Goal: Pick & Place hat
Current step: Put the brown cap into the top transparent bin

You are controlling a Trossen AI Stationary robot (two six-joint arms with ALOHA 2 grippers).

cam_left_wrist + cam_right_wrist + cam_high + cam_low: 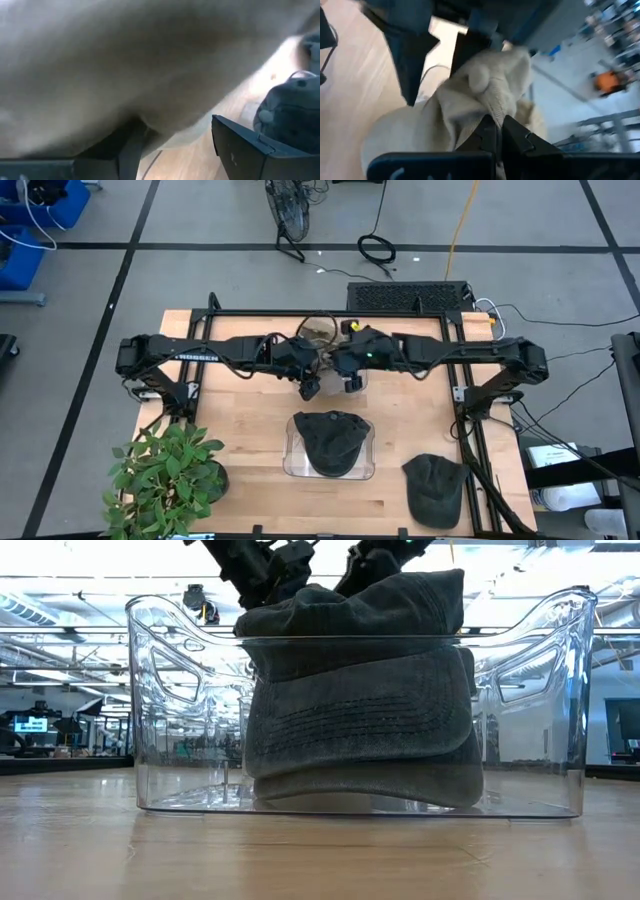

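From above, both arms meet at the back of the bench (250, 470), and a dark cap (330, 442) sits in a clear plastic bin (292, 463), with a second dark cap (436, 486) lying loose near the right front corner by itself. The low view shows the binned cap is one of a stack. The wrist views reveal a beige hat (485, 95): the right end effector (499, 131) is clenched on its fabric, while the left end effector (172, 142) has its fingers spread around it. Potted plant (165, 475) front left.

Bin: I see a clear plastic bin (160, 720) on the wooden table (320, 855).
Hats: I count dark hats (365, 710) stacked inside, topping its rim.
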